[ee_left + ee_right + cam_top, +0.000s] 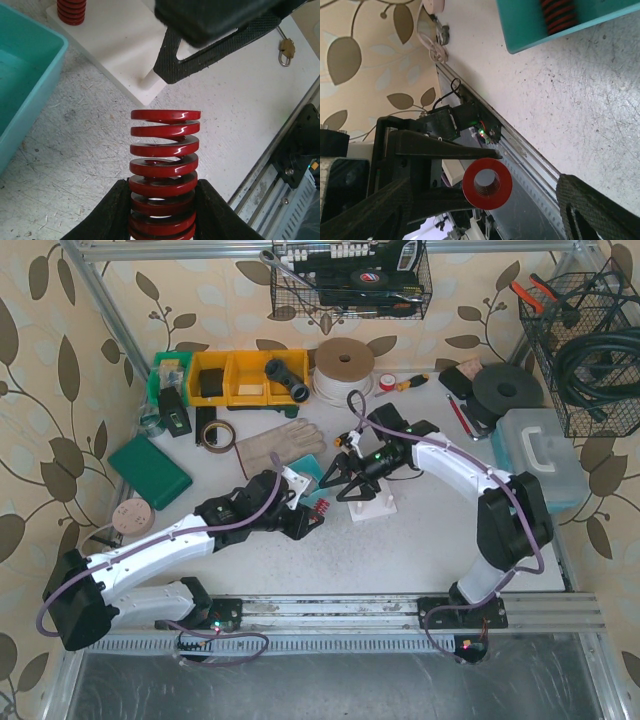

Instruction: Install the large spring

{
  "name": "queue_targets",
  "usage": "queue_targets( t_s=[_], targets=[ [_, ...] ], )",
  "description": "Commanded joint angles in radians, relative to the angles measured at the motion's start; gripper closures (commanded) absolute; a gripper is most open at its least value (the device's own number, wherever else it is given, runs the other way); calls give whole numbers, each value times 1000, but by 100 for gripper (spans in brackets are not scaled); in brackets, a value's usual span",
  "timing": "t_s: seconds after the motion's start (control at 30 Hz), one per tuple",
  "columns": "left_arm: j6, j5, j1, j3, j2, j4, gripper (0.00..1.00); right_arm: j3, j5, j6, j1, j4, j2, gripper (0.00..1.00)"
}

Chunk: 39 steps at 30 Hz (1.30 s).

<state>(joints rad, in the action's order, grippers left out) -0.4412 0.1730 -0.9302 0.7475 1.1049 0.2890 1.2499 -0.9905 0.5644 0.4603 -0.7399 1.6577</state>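
The large red spring [165, 160] lies sideways, gripped by its lower coils between my left gripper's [163, 210] fingers. It points at a white base block [115, 45] with a bare white peg [149, 80] and a small red spring [71, 11] standing on it. In the top view the spring [320, 509] sits just left of the base [373, 506], held by the left gripper [304, 520]. My right gripper [348, 484] hangs open over the base. In the right wrist view the spring [487, 183] shows end-on between the right gripper's [480, 217] spread fingers, untouched.
A teal tray [20, 85] with more red springs [559, 15] lies beside the base. A padlock [285, 50] lies on the table. A glove [275, 448], tape rolls, yellow bins [235, 378] and a plastic case [540, 455] stand further back. The rail [400, 612] runs along the near edge.
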Motion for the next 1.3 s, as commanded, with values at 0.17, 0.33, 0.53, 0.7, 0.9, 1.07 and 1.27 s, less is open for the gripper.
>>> queue_targets(
  t_s=[0.17,0.33,0.53,0.7,0.9,1.07,1.27],
  targets=[
    [29,-30,-10,27,-19,-37,100,32,-92,-52,36,-11,55,27],
    [27,-34,-12,23,-26,-38,100,30,-92,-58,50,-12,71,32],
    [28,-34,-12,22,-27,-38,100,39,-93,-52,56,-4,84,41],
    [28,-36,-11,20,-30,-40,100,39,-91,-49,58,0,92,47],
    [27,-36,-12,22,-24,-39,100,39,-95,-35,60,14,94,56],
    [26,-41,-12,26,-16,-36,100,36,-102,-35,63,13,90,57],
    [25,-44,-12,26,-12,-33,100,33,-102,-35,70,13,89,57]
  ],
)
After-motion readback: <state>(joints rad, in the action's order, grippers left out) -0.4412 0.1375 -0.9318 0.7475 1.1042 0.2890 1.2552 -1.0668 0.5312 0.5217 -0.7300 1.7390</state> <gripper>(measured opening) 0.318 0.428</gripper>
